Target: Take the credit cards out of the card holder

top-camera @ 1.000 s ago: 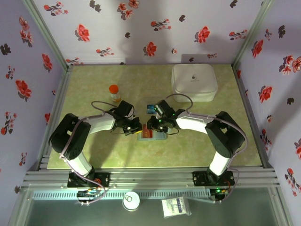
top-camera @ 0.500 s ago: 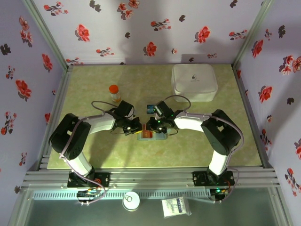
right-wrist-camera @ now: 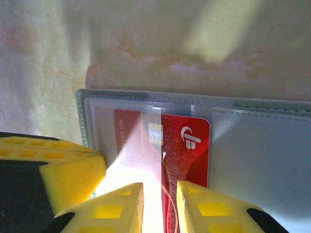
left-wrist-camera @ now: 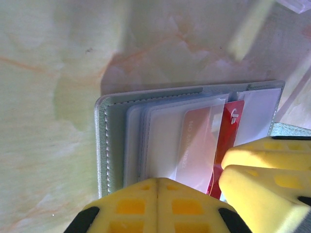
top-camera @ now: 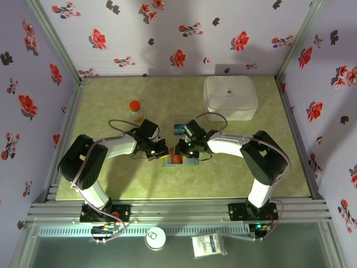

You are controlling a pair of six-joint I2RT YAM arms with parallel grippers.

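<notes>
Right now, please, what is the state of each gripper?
Left gripper: shut, tips on the card holder.
Right gripper: slightly open over the red card, grip unclear.

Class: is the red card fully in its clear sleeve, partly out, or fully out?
Partly out: half of the red card looks pale under the sleeve, half is bare.

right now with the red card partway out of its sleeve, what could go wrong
The right gripper may pinch the clear sleeve with the red card. The left gripper, shut, pins the card holder only at one edge, so it could drag. Both grippers' fingers sit close and could bump.
</notes>
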